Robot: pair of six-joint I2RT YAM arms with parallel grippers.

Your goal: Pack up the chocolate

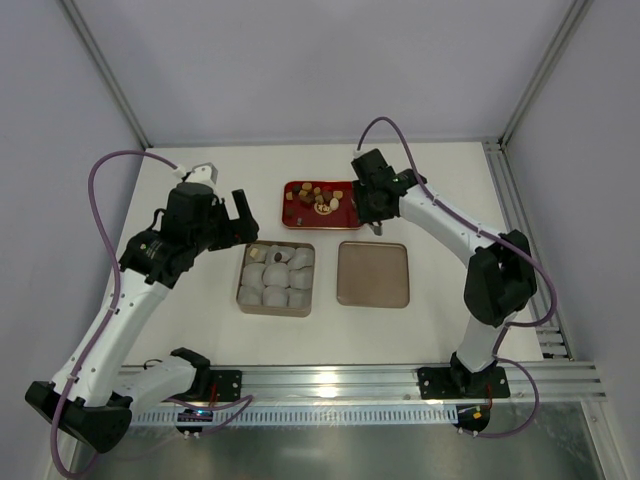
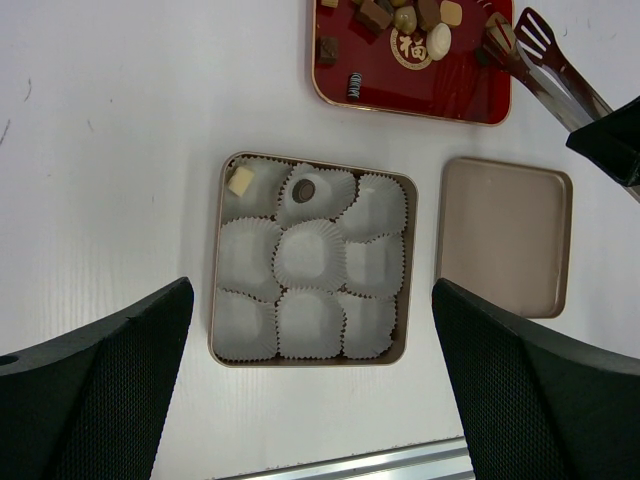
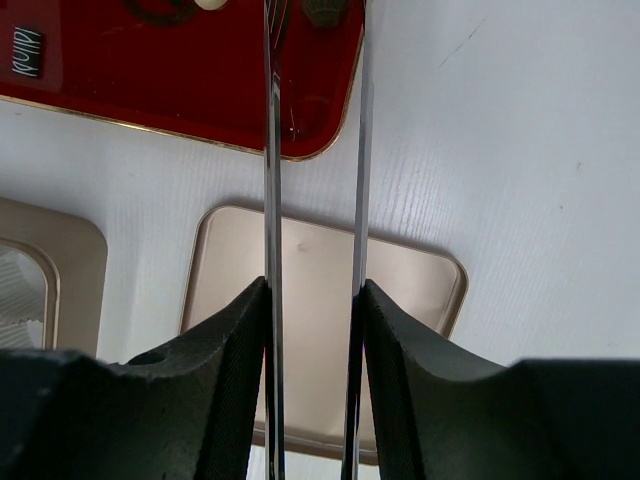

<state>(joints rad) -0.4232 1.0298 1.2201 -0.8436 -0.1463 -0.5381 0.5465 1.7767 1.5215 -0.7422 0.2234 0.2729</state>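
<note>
The chocolate (image 1: pixel 318 199), several tiny dark, tan and cream pieces, lies on a red tray (image 1: pixel 292 216). It also shows in the left wrist view (image 2: pixel 412 20). One cream piece (image 2: pixel 240 180) and one dark piece (image 2: pixel 304 190) sit in paper cups in the tan tin (image 2: pixel 213 300). My right gripper (image 3: pixel 313 300) is shut on metal tongs (image 3: pixel 272 150). The tong tips (image 2: pixel 515 35) stand apart over the tray's right end, and I see no piece between them. My left gripper (image 2: pixel 312 390) is open and empty high up near the far left corner of the tin.
The tin's tan lid (image 1: pixel 373 273) lies flat to the right of the tin (image 1: pixel 275 278), below the right gripper (image 1: pixel 372 205). The left gripper (image 1: pixel 240 215) hovers left of the tray. An aluminium rail (image 1: pixel 330 378) runs along the near table edge.
</note>
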